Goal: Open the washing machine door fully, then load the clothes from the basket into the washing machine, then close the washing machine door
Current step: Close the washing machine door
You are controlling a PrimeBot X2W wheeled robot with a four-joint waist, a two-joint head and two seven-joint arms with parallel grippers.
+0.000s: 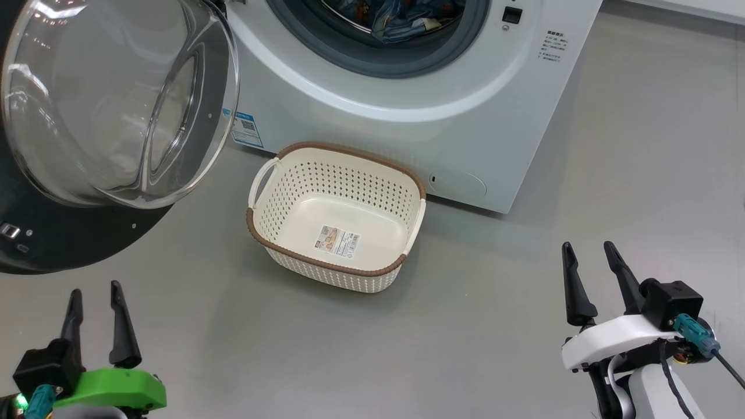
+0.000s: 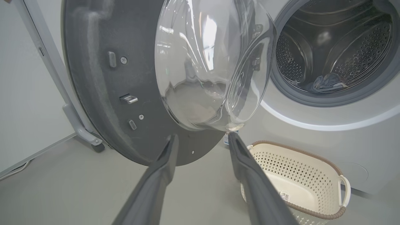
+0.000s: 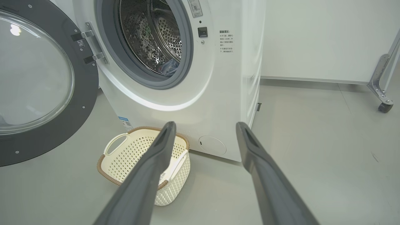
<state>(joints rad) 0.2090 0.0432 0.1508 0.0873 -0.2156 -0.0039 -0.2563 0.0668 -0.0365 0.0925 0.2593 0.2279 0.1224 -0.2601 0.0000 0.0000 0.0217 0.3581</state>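
Door: black-rimmed round glass door [image 1: 116, 105], open, far left.
Clothes: blue printed fabric [image 1: 401, 20] inside white washing machine [image 1: 465, 116].
Basket: cream perforated plastic basket [image 1: 279, 192], centre floor.
Grippers: left gripper [image 1: 95, 287], right gripper [image 1: 586, 244], 2 wide.

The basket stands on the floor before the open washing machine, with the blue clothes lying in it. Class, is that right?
No. The basket is empty; the head view shows the blue clothes inside the washing machine. The basket does stand on the floor before the open machine.

One washing machine [image 1: 465, 116], one door [image 1: 70, 247], one basket [image 1: 326, 274].
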